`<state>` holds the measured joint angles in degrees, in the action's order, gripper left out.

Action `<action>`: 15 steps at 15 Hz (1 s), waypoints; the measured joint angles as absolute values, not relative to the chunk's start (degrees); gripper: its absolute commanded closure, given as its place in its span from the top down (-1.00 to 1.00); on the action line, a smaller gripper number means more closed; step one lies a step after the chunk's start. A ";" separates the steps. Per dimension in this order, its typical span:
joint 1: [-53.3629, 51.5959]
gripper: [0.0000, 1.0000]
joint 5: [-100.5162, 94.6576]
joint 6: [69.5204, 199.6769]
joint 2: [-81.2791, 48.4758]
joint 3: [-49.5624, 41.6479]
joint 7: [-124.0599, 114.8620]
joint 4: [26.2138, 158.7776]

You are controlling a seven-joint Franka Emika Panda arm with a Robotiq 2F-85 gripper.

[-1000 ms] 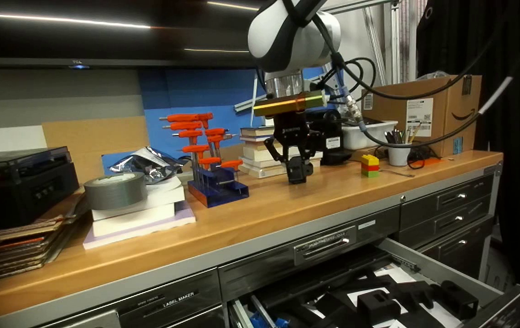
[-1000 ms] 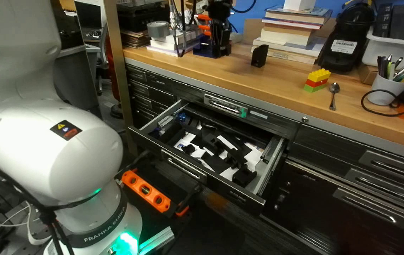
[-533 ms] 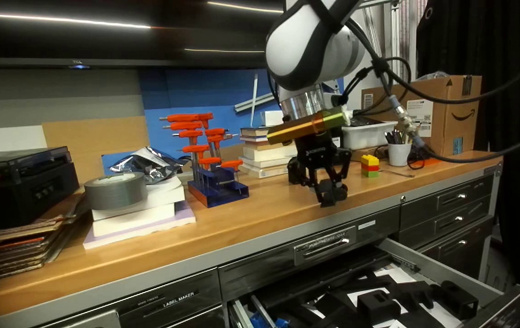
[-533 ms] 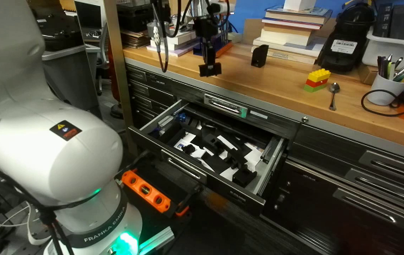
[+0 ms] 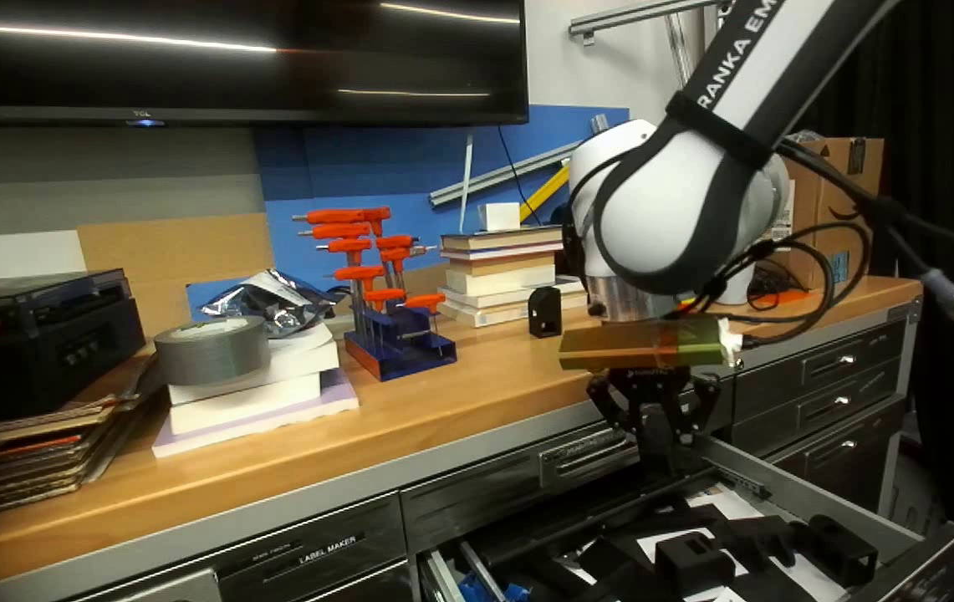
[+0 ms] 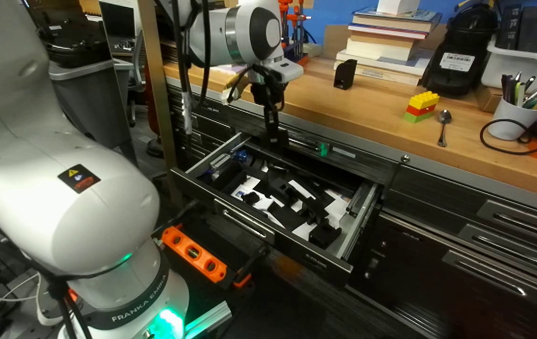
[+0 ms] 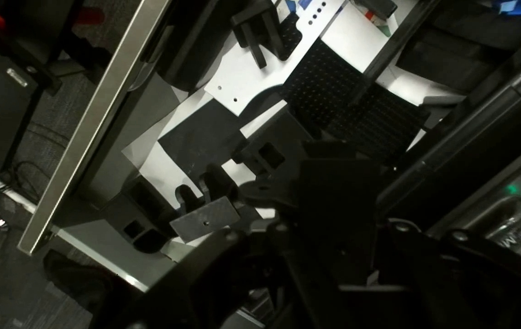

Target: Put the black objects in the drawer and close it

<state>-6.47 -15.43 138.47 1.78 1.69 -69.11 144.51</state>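
Part (image 7: 338, 196) clamped by gripper (image 5: 662, 435), drawer (image 6: 294, 246) at 6 o'clock, both exterior views; likely light, stiff, best pinched by flat sides.

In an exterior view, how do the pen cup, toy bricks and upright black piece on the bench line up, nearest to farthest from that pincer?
1. Upright black piece: on the bench, pictured up and right of the pincer.
2. Toy bricks: farther right.
3. Pen cup: farthest right.
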 measured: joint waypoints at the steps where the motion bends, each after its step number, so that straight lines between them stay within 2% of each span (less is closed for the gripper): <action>1: -5.96 -0.66 -16.44 141.02 1.70 1.69 -70.55 146.41; 5: -4.08 -0.66 -20.28 147.97 0.99 1.67 -76.62 151.91; 15: -2.52 -0.66 -25.80 149.12 -0.02 1.57 -93.49 157.87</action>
<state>-2.52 -25.80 149.12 -0.02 1.57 -93.49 157.87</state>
